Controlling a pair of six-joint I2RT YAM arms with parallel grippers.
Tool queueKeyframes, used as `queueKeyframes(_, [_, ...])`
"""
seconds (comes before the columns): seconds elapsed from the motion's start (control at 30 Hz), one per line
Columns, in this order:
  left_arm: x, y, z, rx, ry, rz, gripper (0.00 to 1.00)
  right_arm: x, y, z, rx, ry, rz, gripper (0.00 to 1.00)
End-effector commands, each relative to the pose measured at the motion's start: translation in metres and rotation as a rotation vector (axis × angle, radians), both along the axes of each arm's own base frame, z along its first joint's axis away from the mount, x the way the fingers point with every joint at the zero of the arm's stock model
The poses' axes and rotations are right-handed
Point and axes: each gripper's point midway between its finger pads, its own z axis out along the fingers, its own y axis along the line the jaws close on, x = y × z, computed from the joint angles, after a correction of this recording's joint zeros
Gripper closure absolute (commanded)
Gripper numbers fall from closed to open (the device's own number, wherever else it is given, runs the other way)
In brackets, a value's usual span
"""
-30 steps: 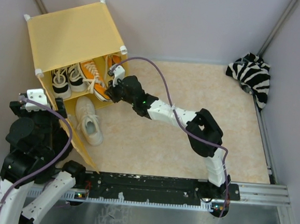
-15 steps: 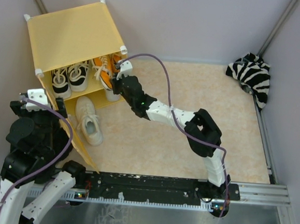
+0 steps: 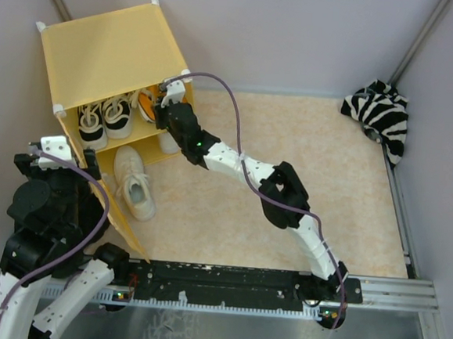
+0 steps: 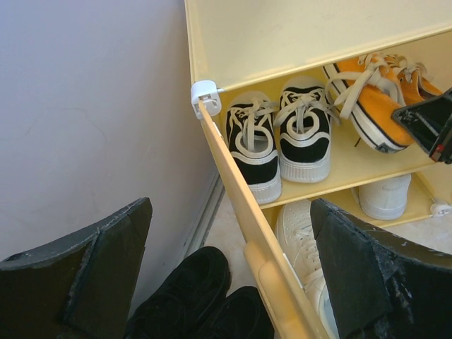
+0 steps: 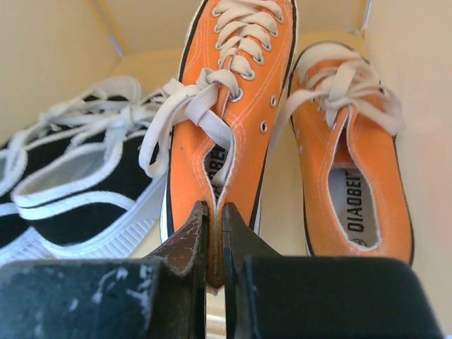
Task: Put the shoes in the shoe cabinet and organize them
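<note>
1. Right claw (image 5: 214,236) — clamped on the heel of an orange sneaker (image 5: 229,106) on the shoe cabinet (image 3: 110,54) shelf, beside its mate (image 5: 353,183).
2. Left claw (image 4: 229,275) — spread wide, holding nothing, by the cabinet door (image 4: 247,233).
3. Black-and-white pair (image 4: 279,138) shares that shelf.

I saw the yellow shoe cabinet (image 3: 110,54) with its door open; the black-and-white pair (image 4: 281,138) and orange pair (image 5: 282,134) sat on its inner shelf, one white sneaker (image 3: 134,183) lay outside on the floor.

Right pincer (image 5: 214,244) closed, arm extended; left pincer (image 4: 226,282) spread wide.
</note>
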Motion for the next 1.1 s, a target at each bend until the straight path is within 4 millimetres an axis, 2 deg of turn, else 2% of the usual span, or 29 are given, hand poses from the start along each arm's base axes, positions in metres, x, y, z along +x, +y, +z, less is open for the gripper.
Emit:
queueKeyframes(0.0, [-0.005, 0.002, 0.0, 0.018, -0.004, -0.005, 0.01, 0.011, 0.002, 0.047, 0.127, -0.069, -0.031, 1.0])
queueKeyframes(0.23, [-0.007, 0.003, 0.001, 0.021, -0.005, -0.005, 0.01, 0.017, 0.006, 0.024, 0.058, -0.02, -0.047, 1.0])
queueKeyframes(0.33, [-0.007, 0.003, 0.002, 0.022, -0.006, -0.006, 0.01, 0.02, -0.001, 0.017, 0.043, 0.003, -0.085, 0.89])
queueKeyframes(0.47, [-0.008, 0.004, 0.003, 0.019, -0.011, -0.006, 0.01, 0.024, -0.015, 0.012, 0.031, 0.015, -0.158, 0.88])
queueKeyframes(0.57, [-0.009, 0.004, 0.005, 0.011, -0.017, -0.007, 0.01, 0.025, -0.015, 0.005, -0.003, 0.012, -0.16, 0.88])
queueKeyframes(0.63, [-0.01, 0.003, 0.005, 0.006, -0.02, -0.01, 0.01, 0.023, -0.012, -0.002, -0.023, 0.02, -0.138, 0.77])
queueKeyframes(0.7, [-0.01, 0.003, 0.006, 0.002, -0.021, -0.01, 0.01, 0.019, -0.009, -0.007, -0.034, 0.028, -0.106, 0.61])
queueKeyframes(0.8, [-0.01, 0.004, 0.005, -0.001, -0.019, -0.006, 0.01, 0.01, -0.01, -0.006, -0.019, 0.02, -0.079, 0.43])
queueKeyframes(0.9, [-0.009, 0.004, 0.005, 0.0, -0.016, -0.004, 0.01, 0.001, -0.015, 0.002, 0.003, -0.001, -0.06, 0.35])
queueKeyframes(1.07, [-0.008, 0.002, 0.008, -0.016, -0.028, -0.01, 0.01, -0.016, -0.032, 0.023, 0.031, -0.035, -0.029, 0.34])
